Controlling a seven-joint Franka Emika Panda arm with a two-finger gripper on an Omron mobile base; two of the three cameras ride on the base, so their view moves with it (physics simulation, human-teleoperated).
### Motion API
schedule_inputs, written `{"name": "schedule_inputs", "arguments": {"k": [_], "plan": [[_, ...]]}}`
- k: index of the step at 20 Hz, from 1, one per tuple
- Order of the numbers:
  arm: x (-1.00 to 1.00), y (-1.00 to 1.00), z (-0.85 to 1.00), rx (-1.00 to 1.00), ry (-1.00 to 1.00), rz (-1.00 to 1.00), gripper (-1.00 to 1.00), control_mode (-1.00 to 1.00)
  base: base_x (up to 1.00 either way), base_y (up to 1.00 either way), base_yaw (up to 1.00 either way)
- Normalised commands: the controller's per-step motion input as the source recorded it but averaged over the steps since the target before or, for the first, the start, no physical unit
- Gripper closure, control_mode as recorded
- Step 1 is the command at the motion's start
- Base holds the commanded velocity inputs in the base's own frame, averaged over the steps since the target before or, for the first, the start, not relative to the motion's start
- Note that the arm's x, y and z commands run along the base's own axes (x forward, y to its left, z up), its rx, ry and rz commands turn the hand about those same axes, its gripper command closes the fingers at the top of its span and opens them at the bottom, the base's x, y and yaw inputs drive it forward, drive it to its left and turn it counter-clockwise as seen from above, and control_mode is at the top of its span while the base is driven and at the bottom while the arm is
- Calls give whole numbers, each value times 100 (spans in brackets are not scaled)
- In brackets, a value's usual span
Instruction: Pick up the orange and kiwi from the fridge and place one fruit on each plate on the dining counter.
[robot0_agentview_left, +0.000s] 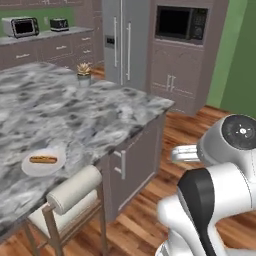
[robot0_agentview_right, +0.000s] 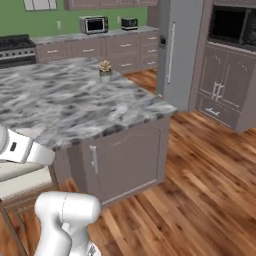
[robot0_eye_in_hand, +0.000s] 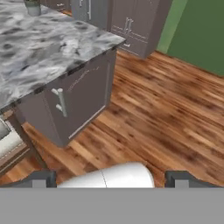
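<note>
**A:** Dark finger tips of the gripper (robot0_eye_in_hand: 112, 179) poke up at the bottom of the hand view, set wide apart, nothing between them. It's hanging over the wood floor (robot0_eye_in_hand: 166, 109), off the corner of the dining counter (robot0_eye_in_hand: 39, 48).

**B:** So jaws spread and empty. What's on the dining counter?

**A:** On the marbled top, a white plate (robot0_agentview_left: 43, 162) with a hot dog (robot0_agentview_left: 43, 160) sits near the edge closest to the base, right above a stool (robot0_agentview_left: 70, 202) tucked against the counter's side. At the counter's far end there's a little potted plant (robot0_agentview_left: 83, 74).

**B:** And the fridge?

**A:** Past that far end of the dining counter, the grey steel fridge (robot0_agentview_left: 125, 42) stands with both doors closed, long bar handles, black dispenser panel on the left door. So I can't see the orange or kiwi.

**B:** Other stuff around?

**A:** Just beside the fridge, away from the dining counter, a built-in microwave (robot0_agentview_left: 180, 24) sits over cabinet doors. Beyond the dining counter on the other side, the wall counter carries a toaster oven (robot0_agentview_left: 21, 27) and a toaster (robot0_agentview_left: 59, 23). From the right base view a black stove (robot0_agentview_right: 17, 47) sits further along that wall.
</note>
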Motion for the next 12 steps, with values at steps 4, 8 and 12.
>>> {"name": "schedule_inputs", "arguments": {"k": [4,8,12], "plan": [[0,0,0,0,0,0,-100,100,60,-100,-10],[0,0,0,0,0,0,-100,100,79,-100,6],[0,0,0,0,0,0,-100,100,79,-100,12]]}}
